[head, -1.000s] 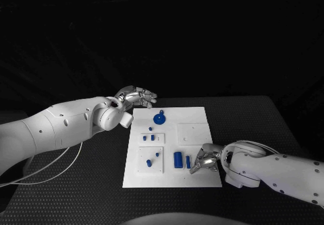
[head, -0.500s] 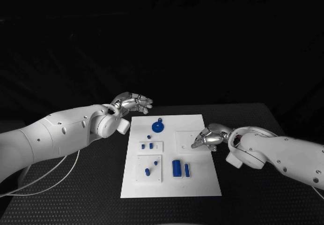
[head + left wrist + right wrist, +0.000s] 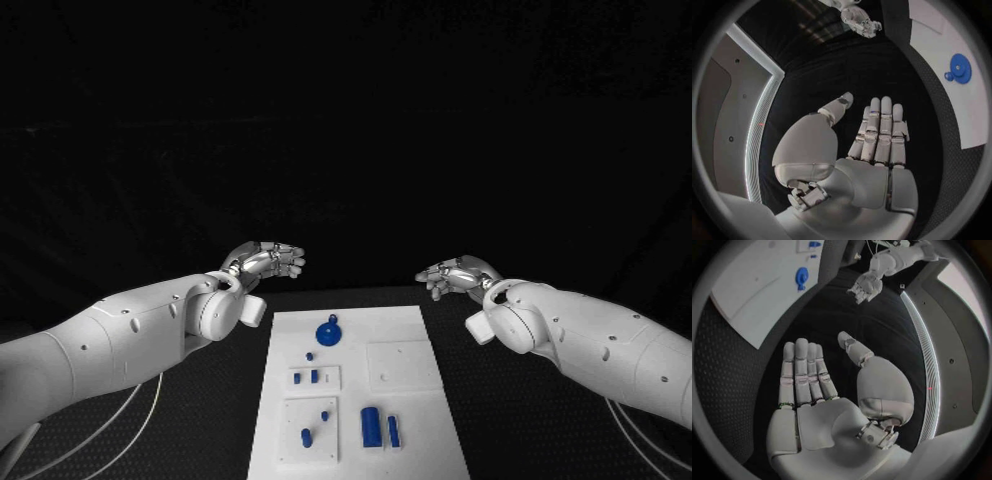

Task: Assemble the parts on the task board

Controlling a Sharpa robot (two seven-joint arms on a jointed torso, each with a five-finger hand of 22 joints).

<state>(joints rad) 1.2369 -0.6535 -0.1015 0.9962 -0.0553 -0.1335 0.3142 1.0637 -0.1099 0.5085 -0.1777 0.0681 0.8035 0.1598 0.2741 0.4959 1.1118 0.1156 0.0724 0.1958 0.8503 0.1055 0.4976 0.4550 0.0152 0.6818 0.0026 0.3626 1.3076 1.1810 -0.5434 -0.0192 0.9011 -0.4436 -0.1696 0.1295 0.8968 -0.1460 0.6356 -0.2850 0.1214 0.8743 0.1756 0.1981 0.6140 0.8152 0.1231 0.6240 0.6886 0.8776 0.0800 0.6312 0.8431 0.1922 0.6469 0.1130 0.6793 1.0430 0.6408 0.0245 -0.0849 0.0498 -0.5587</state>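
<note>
My right hand (image 3: 457, 276) has lifted off the board (image 3: 355, 395). Both it and my left hand (image 3: 265, 260) hover beyond it, fingers apart, holding nothing. I judge no part (image 3: 372, 425) is being placed.

both hands (image 3: 267, 260) (image 3: 456, 274) up past the board's (image 3: 361, 395) far edge, nothing held – board top unobstructed, only low blue parts (image 3: 378, 427) standing on it.

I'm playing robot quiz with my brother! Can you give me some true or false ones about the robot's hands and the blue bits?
1. Both hands are empty. True: the left hand and right hand hold nothing.
2. The right hand rests on the task board. False: it is raised beyond the board's far end.
3. The round blue part lies on the board. True.
4. The left hand pinches a blue part. False: its fingers are open and bare.
</note>
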